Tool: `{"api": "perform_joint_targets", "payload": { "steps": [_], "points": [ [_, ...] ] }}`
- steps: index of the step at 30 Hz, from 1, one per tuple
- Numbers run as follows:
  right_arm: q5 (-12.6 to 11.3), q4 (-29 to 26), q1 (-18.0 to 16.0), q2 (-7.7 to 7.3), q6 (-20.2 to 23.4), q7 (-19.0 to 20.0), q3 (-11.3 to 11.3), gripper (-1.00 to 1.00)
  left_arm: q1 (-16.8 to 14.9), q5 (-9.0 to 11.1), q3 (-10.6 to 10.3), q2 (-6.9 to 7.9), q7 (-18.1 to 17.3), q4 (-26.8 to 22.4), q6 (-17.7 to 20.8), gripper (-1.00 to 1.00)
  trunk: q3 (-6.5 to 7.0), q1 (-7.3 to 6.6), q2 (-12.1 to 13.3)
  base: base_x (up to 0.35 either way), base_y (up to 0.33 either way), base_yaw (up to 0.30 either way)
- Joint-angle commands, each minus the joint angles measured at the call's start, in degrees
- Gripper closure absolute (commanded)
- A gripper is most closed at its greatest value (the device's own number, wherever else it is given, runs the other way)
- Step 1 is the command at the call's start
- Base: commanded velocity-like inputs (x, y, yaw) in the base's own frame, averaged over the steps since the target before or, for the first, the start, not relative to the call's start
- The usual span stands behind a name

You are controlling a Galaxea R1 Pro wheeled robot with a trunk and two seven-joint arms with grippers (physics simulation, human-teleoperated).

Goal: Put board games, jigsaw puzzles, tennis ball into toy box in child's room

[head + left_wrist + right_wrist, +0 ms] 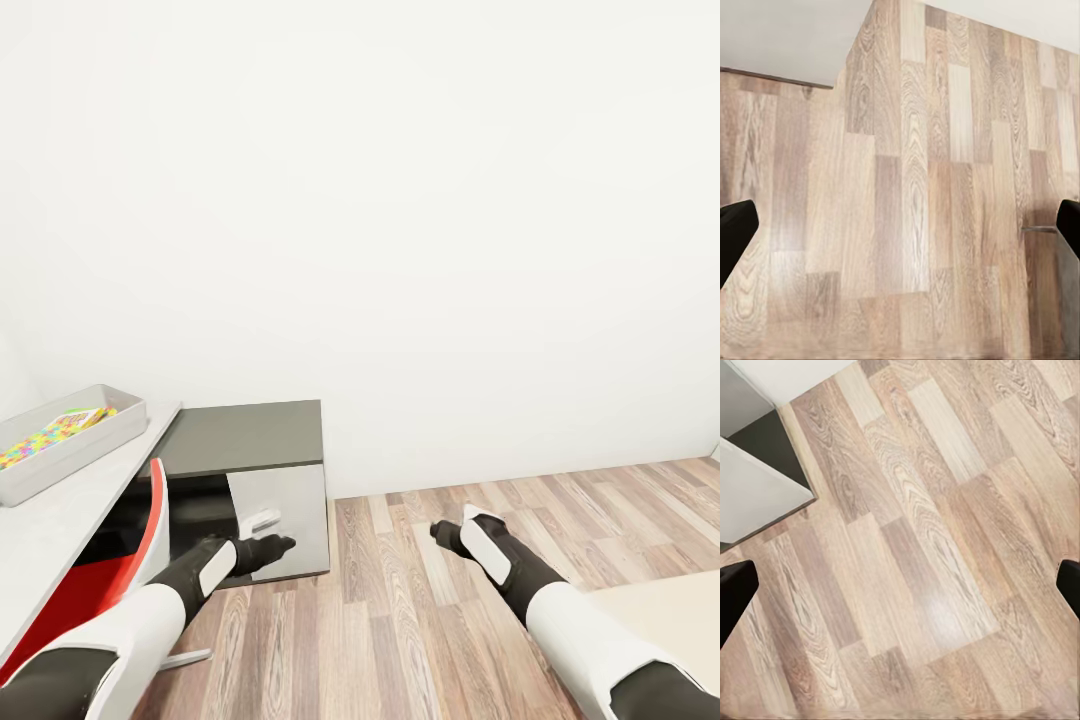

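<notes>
Grey toy box (120, 425) at 9 o'clock on tabletop (60, 520) already holds puzzles (50, 435). Left hand (275, 545) and right hand (445, 532) both wide, empty over wood floor (420, 620). Transit step; next, probably turn toward remaining toys.

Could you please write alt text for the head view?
Both robot arms hang over a wood-plank floor facing a white wall, left hand and right hand empty. At left, a pale grey tray holding a multicolour puzzle sits on a white desk.
</notes>
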Motion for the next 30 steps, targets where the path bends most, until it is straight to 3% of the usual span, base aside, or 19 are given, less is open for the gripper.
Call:
{"api": "perform_joint_targets", "payload": {
  "steps": [1, 7, 16, 24, 30],
  "points": [
    [-0.4, -0.1, 0.3, -0.02, 0.1, -0.5, 0.5, -1.00, 0.2, 0.4, -0.6, -0.30, 0.7, 0.8, -0.4, -1.00, -0.13, 0.04, -0.1, 0.000, 0.000, 0.000],
    [-0.2, -0.1, 4.2, 0.13, -0.2, -0.4, 0.5, -1.00, 3.9, 0.4, -3.3, -1.98, 5.3, 4.9, -5.3, -1.00, -0.13, 0.04, -0.1, 0.000, 0.000, 0.000],
    [-0.3, 0.1, 12.1, -0.29, -1.5, -0.4, 0.5, -1.00, 12.3, 0.4, -9.6, -3.22, 6.7, 5.8, -9.6, -1.00, -0.13, 0.04, -0.1, 0.000, 0.000, 0.000],
    [-0.3, 4.3, 16.6, -0.58, -2.2, -0.4, 0.4, -1.00, 18.4, 0.4, -10.9, -3.34, 6.8, 5.9, -10.0, -1.00, -0.13, 0.04, -0.1, 0.000, 0.000, 0.000],
    [-0.3, 10.2, 17.9, -0.02, -5.7, -0.4, 0.5, -1.00, 23.8, 0.6, -11.1, -2.91, 6.8, 6.1, -10.1, -1.00, -0.13, 0.04, -0.1, 0.000, 0.000, 0.000]
  ]
}}
